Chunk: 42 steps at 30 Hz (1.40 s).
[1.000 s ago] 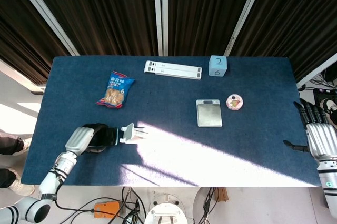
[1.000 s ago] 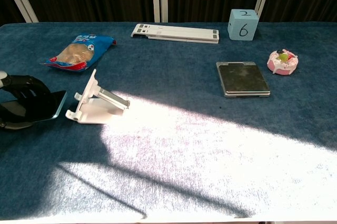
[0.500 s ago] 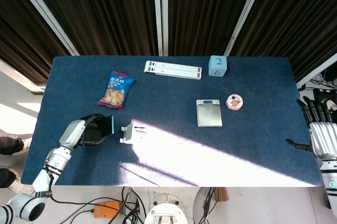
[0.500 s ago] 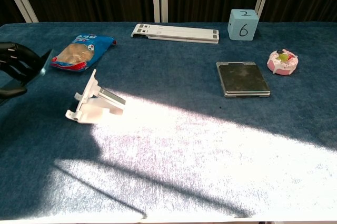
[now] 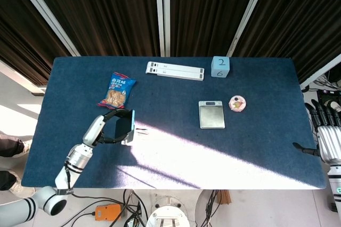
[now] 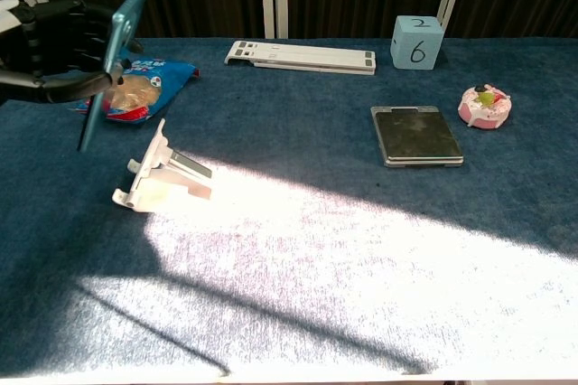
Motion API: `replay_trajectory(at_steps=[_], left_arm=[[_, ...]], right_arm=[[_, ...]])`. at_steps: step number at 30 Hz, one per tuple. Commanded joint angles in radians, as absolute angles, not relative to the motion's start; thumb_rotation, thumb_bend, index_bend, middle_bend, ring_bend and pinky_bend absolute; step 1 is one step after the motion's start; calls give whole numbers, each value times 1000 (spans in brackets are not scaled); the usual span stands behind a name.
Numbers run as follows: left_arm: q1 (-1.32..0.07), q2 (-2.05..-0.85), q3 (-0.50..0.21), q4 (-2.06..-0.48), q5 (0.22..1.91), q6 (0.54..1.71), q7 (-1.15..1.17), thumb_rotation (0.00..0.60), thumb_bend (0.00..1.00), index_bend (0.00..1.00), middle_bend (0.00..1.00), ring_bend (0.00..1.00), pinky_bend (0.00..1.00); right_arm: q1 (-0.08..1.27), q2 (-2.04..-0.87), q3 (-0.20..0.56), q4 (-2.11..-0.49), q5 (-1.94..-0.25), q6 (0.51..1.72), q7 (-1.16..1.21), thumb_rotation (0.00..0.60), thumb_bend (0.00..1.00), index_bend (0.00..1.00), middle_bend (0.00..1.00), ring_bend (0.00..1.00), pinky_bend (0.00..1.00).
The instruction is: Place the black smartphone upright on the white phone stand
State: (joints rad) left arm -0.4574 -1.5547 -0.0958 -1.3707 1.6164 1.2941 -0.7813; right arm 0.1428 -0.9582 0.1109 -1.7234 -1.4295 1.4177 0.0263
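Note:
My left hand [image 5: 104, 128] [image 6: 50, 51] holds the black smartphone [image 5: 125, 126] [image 6: 112, 67] in the air, tilted nearly on edge, just left of and above the white phone stand [image 6: 161, 175]. The stand sits on the blue table at the left; in the head view only a sliver of the stand [image 5: 129, 140] shows below the phone. At the table's far right edge my right hand [image 5: 326, 137] is open and holds nothing; it does not appear in the chest view.
A snack bag [image 5: 116, 90] [image 6: 134, 89] lies behind the stand. A white flat bar [image 5: 175, 70], a blue cube [image 5: 220, 66] marked 2 and 6, a small grey scale [image 5: 211, 114] and a pink round item [image 5: 237, 103] occupy the back and right. Sunlight crosses the table's front.
My left hand has lifted the phone from table level, turned it more upright and carried it rightward over the stand. The right hand drifted slightly.

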Motion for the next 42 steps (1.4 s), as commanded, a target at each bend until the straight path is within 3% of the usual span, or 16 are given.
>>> replay_trajectory(at_steps=[1,16,42], left_arm=[[-470,-1602,-95,-1331,1625,1311,-760,600,307,392,485,358,369],[-465,-1704,-69,-1250,1595,1325,-792,600,303,392,485,358,369],[-455,-1766,-42,-1150,1575,1320,-811,600,297,391,477,332,369]], right_arm=[[137,-956,108,-1724,-1428,1422,29,600,54,0,46,0,77],[131,-961,105,-1721,-1422,1417,32,600,57,0,46,0,77],[127,-973,101,-1714,-1418,1408,37,600,56,0,46,0,77]])
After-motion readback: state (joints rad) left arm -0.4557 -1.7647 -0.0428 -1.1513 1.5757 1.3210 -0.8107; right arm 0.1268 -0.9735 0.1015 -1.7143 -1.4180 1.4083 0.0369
